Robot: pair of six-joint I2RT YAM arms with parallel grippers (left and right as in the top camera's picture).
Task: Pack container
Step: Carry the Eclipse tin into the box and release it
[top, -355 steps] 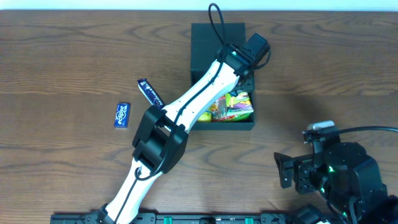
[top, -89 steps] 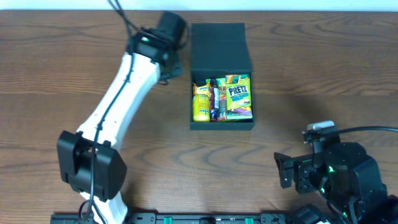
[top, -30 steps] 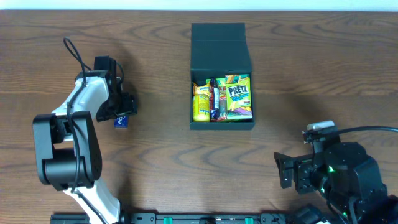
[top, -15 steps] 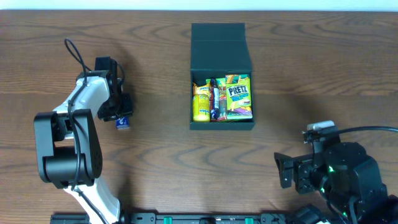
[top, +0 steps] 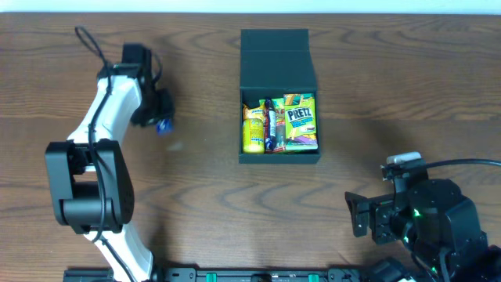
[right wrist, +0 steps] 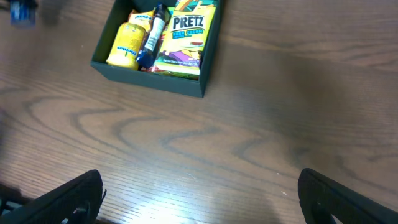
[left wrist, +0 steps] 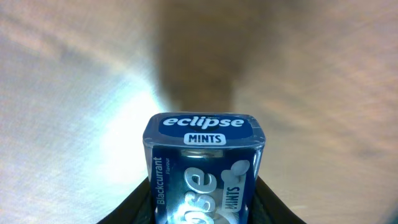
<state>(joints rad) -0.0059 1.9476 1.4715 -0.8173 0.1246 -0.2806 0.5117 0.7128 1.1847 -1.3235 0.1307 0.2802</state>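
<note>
My left pincer (left wrist: 203, 208) was clamped on the Eclipse mints pack (left wrist: 204, 134), pinching its flat sides low down, clear of the wooden table (left wrist: 74, 93). I judged the pack light, stiff and slightly slick. Well to that pincer's right sat the container (top: 279, 159), flap open and nearly full of snacks. It looked like light cardboard, best held by its walls. My right pincer (right wrist: 202, 205) gaped empty.

Cut off at left wrist view's bottom edge: lower part of blue rectangular Eclipse mints tin (left wrist: 202, 168), most of dark left fingers (left wrist: 134, 208). Blurred behind: wooden worktop (left wrist: 74, 93). Cropped in right wrist view: far end of dark teal-black cardboard box (right wrist: 149, 85), black right fingers (right wrist: 62, 199).
</note>
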